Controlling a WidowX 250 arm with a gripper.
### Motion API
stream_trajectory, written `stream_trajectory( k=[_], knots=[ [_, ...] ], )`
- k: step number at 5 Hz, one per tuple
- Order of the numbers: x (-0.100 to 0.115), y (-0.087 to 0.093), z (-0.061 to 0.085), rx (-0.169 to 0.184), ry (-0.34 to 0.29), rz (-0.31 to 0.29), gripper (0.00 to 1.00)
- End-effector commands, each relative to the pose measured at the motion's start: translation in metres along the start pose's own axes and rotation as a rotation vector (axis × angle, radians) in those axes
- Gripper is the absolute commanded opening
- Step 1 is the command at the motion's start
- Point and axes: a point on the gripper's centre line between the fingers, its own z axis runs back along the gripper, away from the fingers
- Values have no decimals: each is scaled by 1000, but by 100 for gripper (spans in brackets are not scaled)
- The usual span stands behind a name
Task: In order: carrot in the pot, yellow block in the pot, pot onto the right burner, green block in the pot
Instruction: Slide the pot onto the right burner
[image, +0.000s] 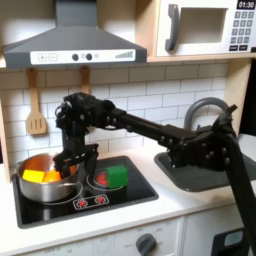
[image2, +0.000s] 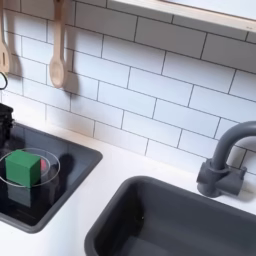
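Pot, holding carrot and yellow block, needs a steady, low sideways push; end effector at its rim, jaw gap unclear.

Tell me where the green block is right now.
The green block sits on the stovetop's burner on the first exterior view's right, beside the pot; in the second exterior view it stands near the left edge.

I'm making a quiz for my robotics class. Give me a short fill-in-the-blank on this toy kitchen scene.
1. The green block sits on the ____ burner in the first exterior view.
2. The yellow block lies inside the ____.
3. The tool hovers over the pot's ____.
4. Wooden utensils hang on the tiled ____.

Missing words: right; pot; rim; wall
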Motion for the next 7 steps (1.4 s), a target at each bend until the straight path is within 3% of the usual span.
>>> stream_trajectory(
  k=[1,4,5,6,7],
  knots=[
    [-1,-5,-1,-30,-9,-1,0],
    [-14,-12,-15,-57,-8,-54,0],
    [-12,-16,-11,-46,-11,-74,0],
    [-13,-21,-11,-56,-17,-88,0],
    [-9,-16,-9,-62,-23,-63,0]
  ],
)
